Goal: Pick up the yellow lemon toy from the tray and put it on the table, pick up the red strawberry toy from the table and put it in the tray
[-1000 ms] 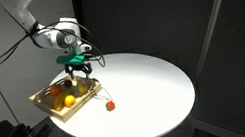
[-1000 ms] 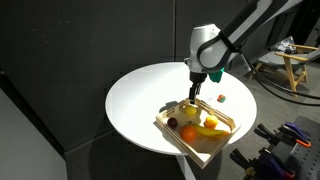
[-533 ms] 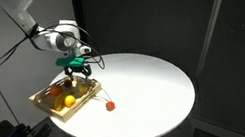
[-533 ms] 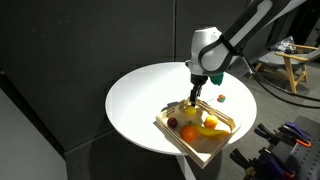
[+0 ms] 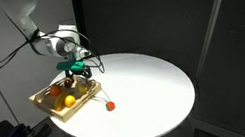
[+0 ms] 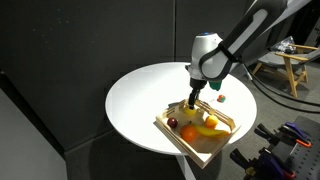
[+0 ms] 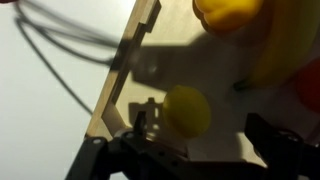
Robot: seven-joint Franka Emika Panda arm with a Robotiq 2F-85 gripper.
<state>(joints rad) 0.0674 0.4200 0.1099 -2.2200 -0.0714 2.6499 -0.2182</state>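
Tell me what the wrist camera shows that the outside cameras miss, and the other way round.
Only the wrist view: the small lemon up close, lying between the fingers of the open gripper. Only an exterior view: the red strawberry on the round white table, outside the tray. Both: the wooden tray and another yellow fruit in it.

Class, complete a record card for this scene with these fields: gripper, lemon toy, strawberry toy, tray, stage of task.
gripper: the gripper is open, low over the tray, with a finger on either side of the yellow lemon toy
lemon toy: lying in the tray, not yet gripped
strawberry toy: the red strawberry toy is on the table, outside the tray
tray: wooden, near the table's edge, also holds an orange toy
stage: lemon not yet lifted
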